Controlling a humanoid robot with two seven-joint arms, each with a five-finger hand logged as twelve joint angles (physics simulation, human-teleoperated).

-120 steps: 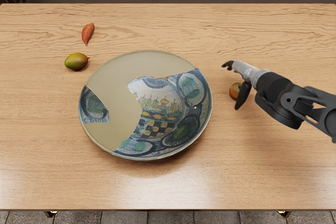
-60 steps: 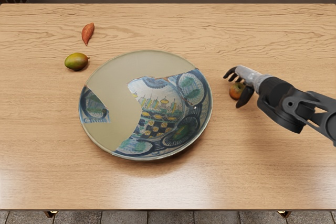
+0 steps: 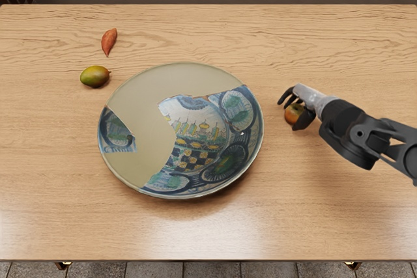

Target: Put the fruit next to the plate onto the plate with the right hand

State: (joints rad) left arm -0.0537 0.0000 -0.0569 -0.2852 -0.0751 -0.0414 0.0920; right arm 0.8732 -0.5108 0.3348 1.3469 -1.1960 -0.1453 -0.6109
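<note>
a wooden table (image 3: 339, 226) seen from above at a slant, with a brick wall behind it. a large patterned plate (image 3: 184, 66) sits near the middle. just beside its right edge, resting on the wood, lies the small red-green fruit (image 3: 290, 115). the right hand (image 3: 301, 103) reaches in from the right edge on a dark arm.

1 second ago the hand hovered at the fruit with its fingers spread and the thumb hanging down. half a second ago the fingers had begun to bend. now they are curled over the top and far side of the fruit, with the thumb tucked against the near side, so the hand looks clamped on it. the fruit has not shifted and has not left the table.

this suggests the grasp is just made, and that lifting and carrying left to the plate is all yet to come.

2 other fruits, a green-yellow mango (image 3: 95, 76) and a slim orange-red fruit (image 3: 109, 41), lie well apart at the far left. the left arm is out of view.
</note>
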